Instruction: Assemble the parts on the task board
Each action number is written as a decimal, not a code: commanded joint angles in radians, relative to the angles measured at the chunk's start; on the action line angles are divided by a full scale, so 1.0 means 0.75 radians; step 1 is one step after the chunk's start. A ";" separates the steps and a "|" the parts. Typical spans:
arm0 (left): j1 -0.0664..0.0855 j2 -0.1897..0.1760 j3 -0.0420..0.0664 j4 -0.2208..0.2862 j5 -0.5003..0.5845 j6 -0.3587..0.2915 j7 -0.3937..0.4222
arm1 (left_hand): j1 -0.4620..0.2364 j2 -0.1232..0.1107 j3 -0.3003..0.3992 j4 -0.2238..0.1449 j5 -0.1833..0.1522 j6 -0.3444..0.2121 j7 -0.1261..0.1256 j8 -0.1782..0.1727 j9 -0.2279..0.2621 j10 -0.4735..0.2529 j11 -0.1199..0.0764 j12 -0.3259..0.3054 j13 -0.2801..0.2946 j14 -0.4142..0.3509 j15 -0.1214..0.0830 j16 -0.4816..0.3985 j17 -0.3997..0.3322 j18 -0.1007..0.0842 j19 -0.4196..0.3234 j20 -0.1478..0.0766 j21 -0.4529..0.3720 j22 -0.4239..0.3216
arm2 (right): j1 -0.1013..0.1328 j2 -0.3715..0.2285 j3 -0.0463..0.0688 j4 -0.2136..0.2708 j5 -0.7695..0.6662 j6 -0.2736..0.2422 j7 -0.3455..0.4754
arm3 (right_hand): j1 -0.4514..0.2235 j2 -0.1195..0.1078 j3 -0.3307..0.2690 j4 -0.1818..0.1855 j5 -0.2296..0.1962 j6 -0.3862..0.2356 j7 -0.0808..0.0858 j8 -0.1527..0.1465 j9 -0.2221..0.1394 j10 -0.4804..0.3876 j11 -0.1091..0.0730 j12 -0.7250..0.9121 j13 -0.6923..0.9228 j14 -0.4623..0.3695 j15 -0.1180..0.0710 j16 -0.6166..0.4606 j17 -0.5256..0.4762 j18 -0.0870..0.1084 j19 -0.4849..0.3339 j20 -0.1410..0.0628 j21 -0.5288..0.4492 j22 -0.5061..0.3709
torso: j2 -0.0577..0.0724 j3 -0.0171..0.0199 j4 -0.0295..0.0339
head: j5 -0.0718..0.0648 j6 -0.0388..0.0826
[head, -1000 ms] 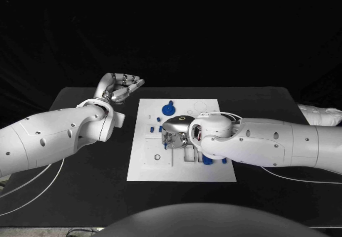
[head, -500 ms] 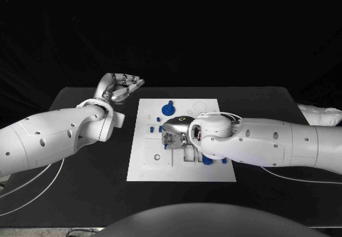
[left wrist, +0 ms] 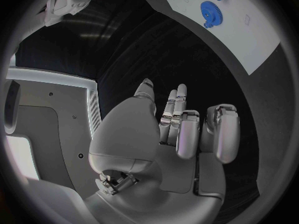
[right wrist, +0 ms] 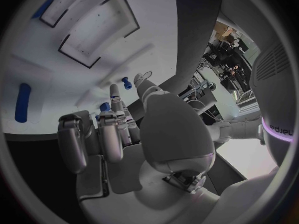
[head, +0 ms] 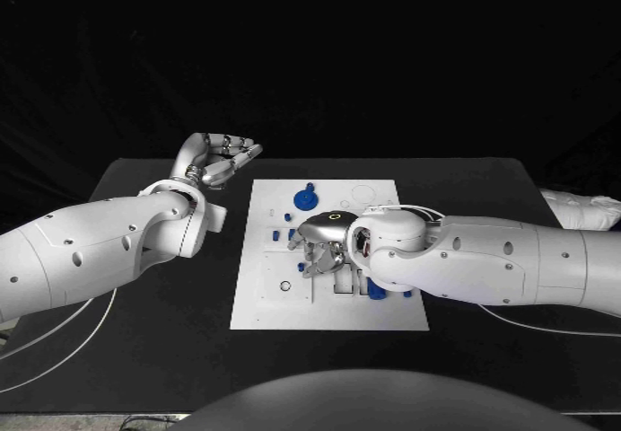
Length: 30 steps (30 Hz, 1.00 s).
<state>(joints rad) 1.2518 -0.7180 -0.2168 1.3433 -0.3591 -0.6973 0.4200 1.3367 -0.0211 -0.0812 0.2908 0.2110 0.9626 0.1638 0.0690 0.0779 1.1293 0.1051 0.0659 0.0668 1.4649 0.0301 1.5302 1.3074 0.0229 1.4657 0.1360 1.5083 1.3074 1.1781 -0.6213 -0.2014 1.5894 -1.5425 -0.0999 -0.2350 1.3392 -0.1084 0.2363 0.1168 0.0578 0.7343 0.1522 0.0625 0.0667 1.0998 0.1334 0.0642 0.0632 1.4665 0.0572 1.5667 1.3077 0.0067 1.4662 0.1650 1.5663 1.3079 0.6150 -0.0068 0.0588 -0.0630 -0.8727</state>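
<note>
Right hand [head: 319,244], fingers spread and empty, directly over task board [head: 266,310] centre parts; left hand [head: 217,158], curled empty, off far-left corner.

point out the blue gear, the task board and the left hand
blue gear [head: 304,197], head view, middle of its disc
task board [head: 266,310], head view, bare white part near its front left corner
left hand [head: 217,158], head view, middle of the silver hand, beyond the board's far left corner
</note>
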 commanded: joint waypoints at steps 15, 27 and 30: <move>0.001 0.006 0.000 -0.007 -0.004 0.018 0.009 | 0.001 0.017 -0.005 0.000 0.001 -0.011 -0.002 0.006 0.001 -0.001 -0.003 0.001 0.001 0.106 0.006 -0.004 0.273 -0.008 0.073 0.006 -0.005 0.322 | 0.187 -0.349 0.000 0.172 0.339 -0.322 0.141 | 0.008 0.083 -0.051 -0.001 -0.004 0.184 0.006 0.053 0.050 -0.017 -0.008 0.028 0.003 0.139 0.003 0.005 0.351 -0.009 0.140 -0.004 0.006 0.351 | -0.008 -0.0036 -0.0033 | -0.019 0.000; 0.000 0.010 0.000 -0.011 -0.004 0.020 0.010 | 0.005 0.020 -0.006 0.000 0.002 -0.012 -0.002 0.006 0.001 -0.001 -0.002 0.001 0.001 0.105 0.006 -0.004 0.273 -0.008 0.073 0.006 -0.004 0.322 | 0.166 -0.446 -0.005 0.152 0.024 -0.144 0.021 | 0.033 0.092 -0.068 -0.011 -0.007 0.210 0.002 0.043 0.043 -0.070 0.002 0.012 0.000 0.139 0.012 0.005 0.351 -0.009 0.140 0.007 0.006 0.351 | -0.005 -0.0005 -0.0044 | -0.033 0.000; 0.000 0.010 0.000 -0.014 -0.004 0.020 0.010 | 0.005 0.020 -0.006 0.000 0.002 -0.012 -0.002 0.006 0.001 -0.001 -0.002 0.001 0.001 0.105 0.006 -0.004 0.273 -0.008 0.073 0.006 -0.004 0.322 | 0.150 -0.433 -0.006 0.129 0.006 -0.109 0.005 | 0.018 0.085 -0.086 -0.003 -0.009 0.201 0.010 0.030 0.036 -0.085 0.014 0.007 -0.001 0.139 0.023 0.005 0.351 -0.009 0.140 0.015 0.006 0.351 | -0.005 -0.0003 -0.0044 | -0.034 0.000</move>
<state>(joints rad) 1.2517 -0.7119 -0.2172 1.3333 -0.3591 -0.6958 0.4200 1.3420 -0.0158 -0.0811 0.2908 0.2110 0.9626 0.1638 0.0690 0.0779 1.1293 0.1051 0.0659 0.0668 1.4649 0.0301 1.5302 1.3073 0.0229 1.4657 0.1361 1.5083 1.3074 1.2945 -0.9511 -0.2053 1.6916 -1.4662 -0.2506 -0.1956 1.3608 -0.0421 0.1775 0.1134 0.0578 0.8834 0.1534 0.0900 0.0955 1.0387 0.1406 0.0756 0.0629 1.4665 0.0644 1.5667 1.3074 0.0067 1.4660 0.1688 1.5663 1.3075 0.6106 -0.0071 0.0554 -0.0870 -0.8727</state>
